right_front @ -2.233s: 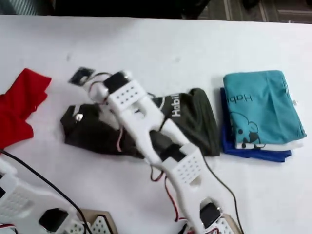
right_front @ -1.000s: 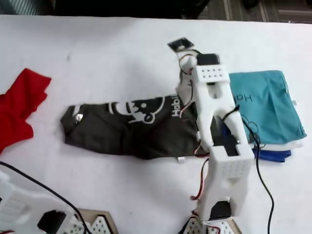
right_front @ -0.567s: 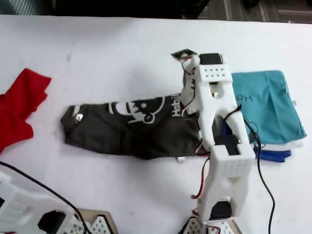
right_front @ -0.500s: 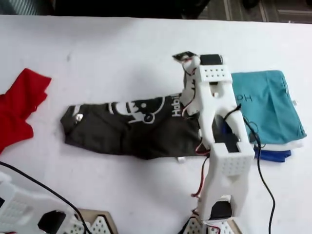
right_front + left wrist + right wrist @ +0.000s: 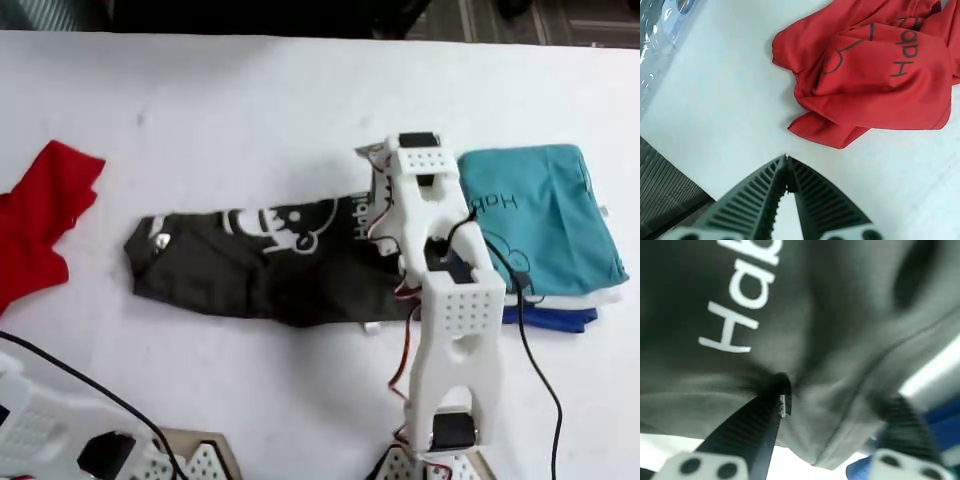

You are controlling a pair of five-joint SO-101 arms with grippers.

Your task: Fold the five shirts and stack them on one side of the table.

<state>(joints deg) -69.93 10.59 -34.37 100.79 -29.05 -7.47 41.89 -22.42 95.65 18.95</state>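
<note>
A black shirt [image 5: 270, 265] with white print lies stretched in a long band across the middle of the table. My right arm [image 5: 440, 300] stands over its right end. In the right wrist view my right gripper [image 5: 840, 397] is open, one finger [image 5: 760, 425] pressed into the black shirt [image 5: 805, 305], cloth bulging between the jaws. A folded stack sits at the right: teal shirt [image 5: 545, 215] on top, a white layer, then blue shirt [image 5: 540, 318]. A crumpled red shirt [image 5: 40, 215] lies at the left edge. My left gripper [image 5: 786, 167] is shut, empty, short of the red shirt [image 5: 875, 65].
The left arm's base [image 5: 50, 435] and a black cable [image 5: 90, 375] occupy the near-left corner. Another cable [image 5: 540, 390] runs along the near right. The table's far edge [image 5: 300, 35] borders a dark floor. A blue edge [image 5: 950, 385] of the stack lies close beside the right gripper.
The right arm moved over the black shirt from left to right; the shirt already lay out long. In the last second its wrist sank down onto the shirt's right end.
</note>
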